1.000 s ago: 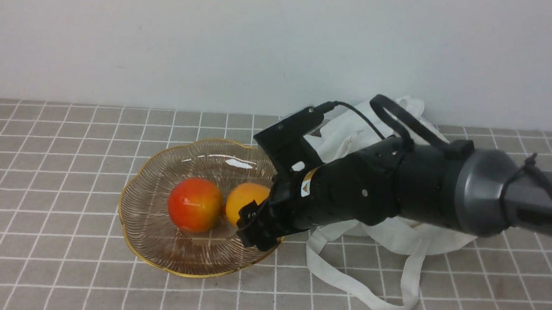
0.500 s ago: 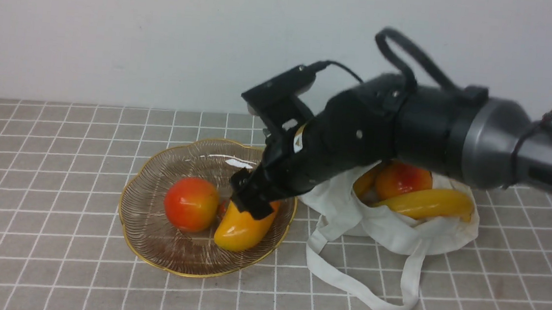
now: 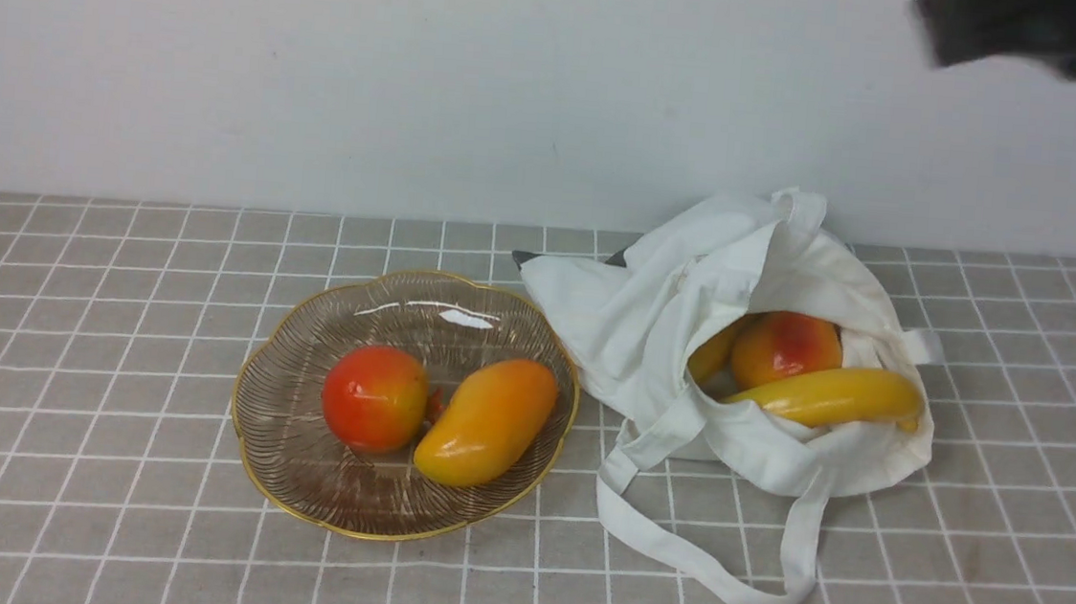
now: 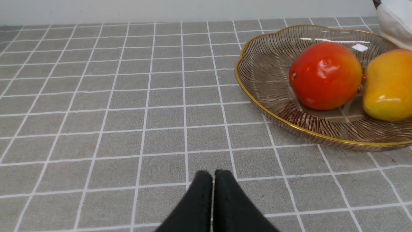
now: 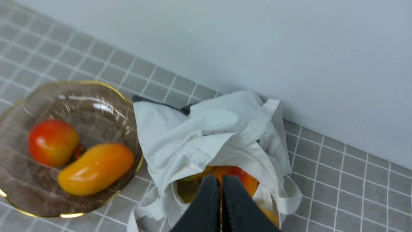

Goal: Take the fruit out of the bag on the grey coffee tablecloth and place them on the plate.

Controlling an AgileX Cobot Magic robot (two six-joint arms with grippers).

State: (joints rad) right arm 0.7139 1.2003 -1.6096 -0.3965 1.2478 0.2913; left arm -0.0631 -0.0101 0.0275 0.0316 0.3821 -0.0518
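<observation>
The plate stands on the grey coffee tablecloth and holds a red-orange fruit and the mango, which lie touching. The white bag lies to the plate's right with its mouth open. Inside it are a red-orange fruit, the banana and a bit of another yellow fruit. My right gripper is shut and empty, high above the bag. My right arm is a dark blur at the top right. My left gripper is shut and empty, low over the cloth, left of the plate.
The bag's long strap handles lie looped on the cloth in front of the bag. A white wall rises right behind the bag and the plate.
My right gripper let go of the mango in the plate, then rose up and away to the right. The mango now lies beside the red-orange fruit, and the bag's mouth is uncovered.
</observation>
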